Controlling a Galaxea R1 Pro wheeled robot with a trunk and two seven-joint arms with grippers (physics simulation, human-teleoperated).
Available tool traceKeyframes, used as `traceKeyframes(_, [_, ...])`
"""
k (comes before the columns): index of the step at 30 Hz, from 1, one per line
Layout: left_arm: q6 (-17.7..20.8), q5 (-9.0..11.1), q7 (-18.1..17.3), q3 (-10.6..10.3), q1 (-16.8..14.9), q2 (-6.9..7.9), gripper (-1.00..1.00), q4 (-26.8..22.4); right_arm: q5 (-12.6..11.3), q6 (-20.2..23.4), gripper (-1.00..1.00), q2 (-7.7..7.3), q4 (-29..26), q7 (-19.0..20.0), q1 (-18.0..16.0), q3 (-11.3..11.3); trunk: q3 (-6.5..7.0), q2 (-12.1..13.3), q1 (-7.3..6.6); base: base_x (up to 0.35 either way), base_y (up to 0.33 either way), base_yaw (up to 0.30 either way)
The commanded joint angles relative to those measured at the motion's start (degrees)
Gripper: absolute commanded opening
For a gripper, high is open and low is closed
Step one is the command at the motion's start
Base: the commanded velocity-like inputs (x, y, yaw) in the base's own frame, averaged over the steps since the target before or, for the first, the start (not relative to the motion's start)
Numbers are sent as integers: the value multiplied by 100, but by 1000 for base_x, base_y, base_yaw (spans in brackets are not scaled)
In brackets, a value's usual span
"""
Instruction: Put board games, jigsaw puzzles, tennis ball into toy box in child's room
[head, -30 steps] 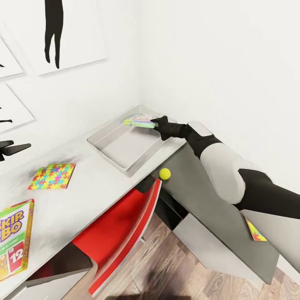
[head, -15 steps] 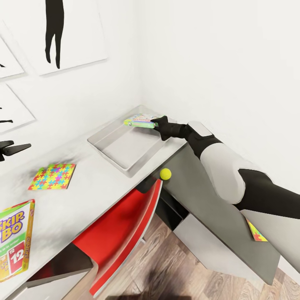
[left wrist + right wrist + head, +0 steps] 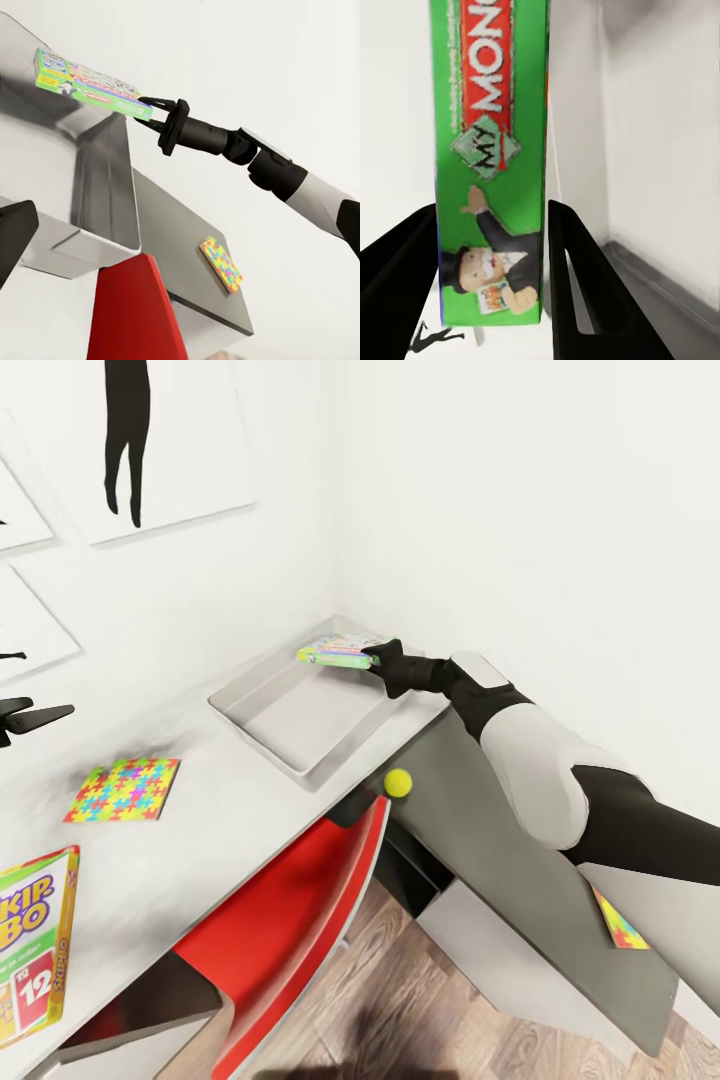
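Over toy box (image 3: 300, 715), right gripper (image 3: 372, 654) outstretched, clamping green-edged board game (image 3: 340, 650)

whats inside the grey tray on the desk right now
The tray floor looks bare. The right pincer holds a green game box above its far corner, not resting in it. The strip of tray floor under the box and behind the near wall is hidden.

The head view looks down over the bench (image 3: 200, 830) from behind the right tool (image 3: 372, 653). The left wrist view watches that tool (image 3: 154, 112) from low and well apart, while the right wrist view sits just behind its fingers (image 3: 585, 285), sharing the green-edged game box (image 3: 491, 150).
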Motion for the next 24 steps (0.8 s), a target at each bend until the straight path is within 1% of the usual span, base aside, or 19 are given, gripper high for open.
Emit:
traceKeyframes(1, [61, -3, -24, -2, -3, 2, 100, 1, -37, 19, -100, 4, -9, -60, -3, -48, -6, -5, 3, 103, 0, 0])
traceKeyframes(4, [61, -3, -24, 2, 1, 2, 100, -2, -37, 22, -100, 4, -7, -60, -3, -48, -6, -5, 3, 51, 0, 0])
traceKeyframes(10, [61, -3, -24, 72, 12, 10, 100, -4, -37, 23, -100, 4, -6, -60, -3, -48, -6, -5, 3, 9, 0, 0])
traceKeyframes(24, [61, -3, -24, 78, 31, 9, 100, -1, -37, 19, -100, 4, -6, -69, -3, -48, -6, -5, 3, 0, 0, 0])
